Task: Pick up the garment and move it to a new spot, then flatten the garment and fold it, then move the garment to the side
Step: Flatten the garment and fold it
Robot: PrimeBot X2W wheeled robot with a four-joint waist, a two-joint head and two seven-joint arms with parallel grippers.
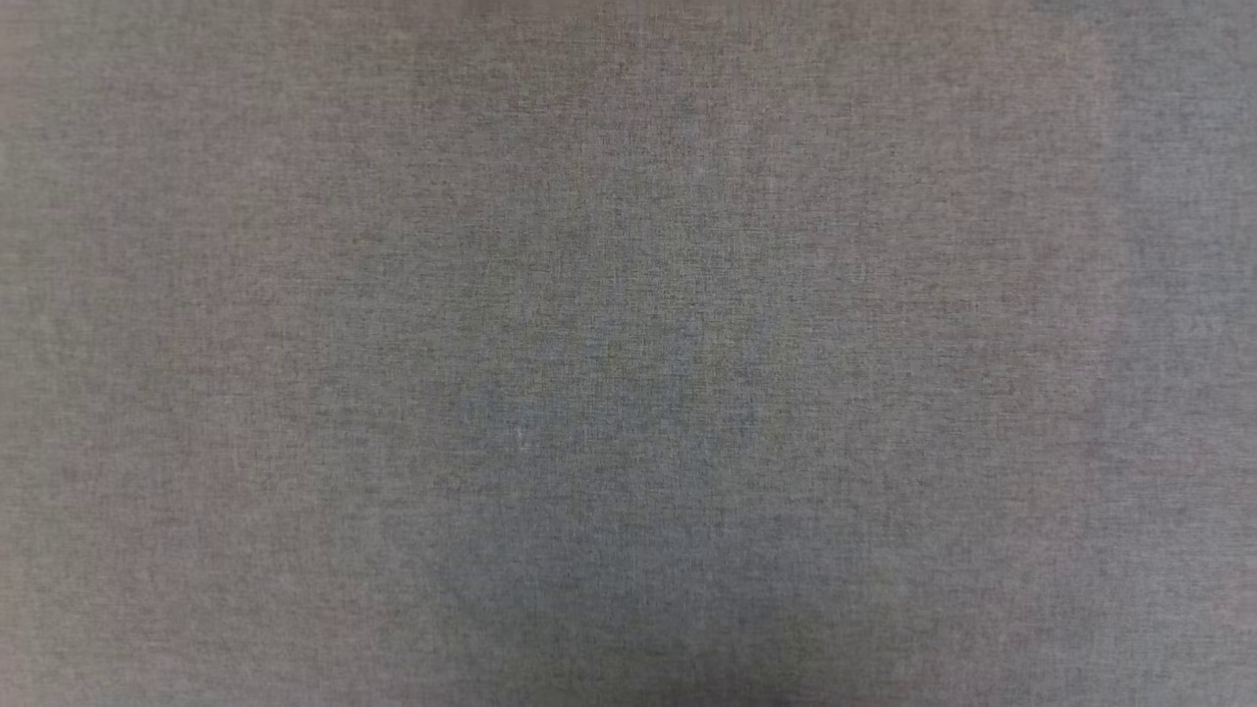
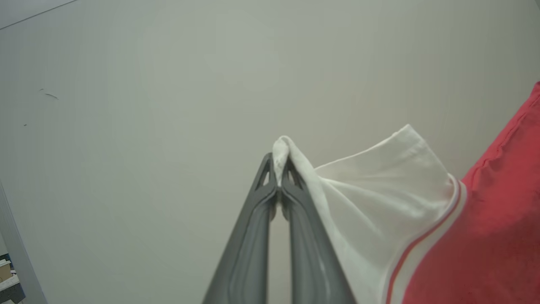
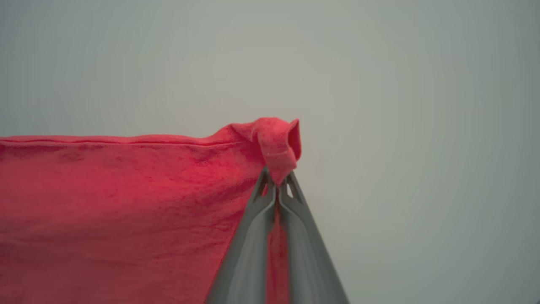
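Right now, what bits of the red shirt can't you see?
Left wrist view: the garment runs off the right and bottom edges; the left gripper hides the sleeve bit it pinches.
Right wrist view: left and bottom edges cut it; the right gripper hides the fold it pinches.
Head view: blurry grey surface, unidentifiable.

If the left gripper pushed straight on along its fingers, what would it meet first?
Apart from the garment it pinches, the left gripper would probably meet the pale surface; depth unclear.
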